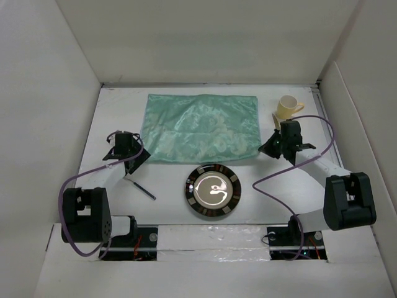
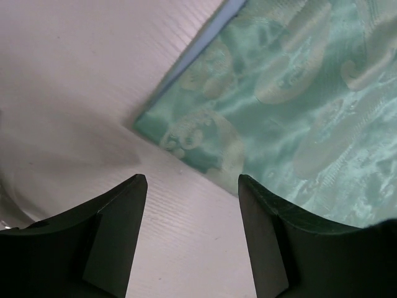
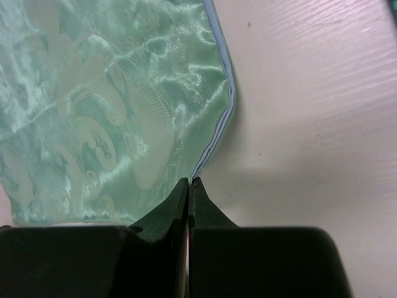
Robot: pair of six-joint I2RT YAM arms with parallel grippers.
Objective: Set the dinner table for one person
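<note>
Large flat matte white dinner table [image 1: 167, 177], rectangular, faint grain across its surface.

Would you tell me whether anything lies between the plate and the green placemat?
Nothing visible does. The plate lies just short of the near edge of the placemat, only bare table between. The left end effector and right end effector sit at its near corners, to each side.

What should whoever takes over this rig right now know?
Left gripper: open, empty, over the dinner table by the near-left corner of the placemat.
Right gripper: shut on the placemat's right hem.
Placemat spread at far centre; plate in front of it, dark utensil left of the plate, cup beyond the right gripper.
Under way: positioning placemat. To do: release hem, place plate, utensil, cup.
</note>
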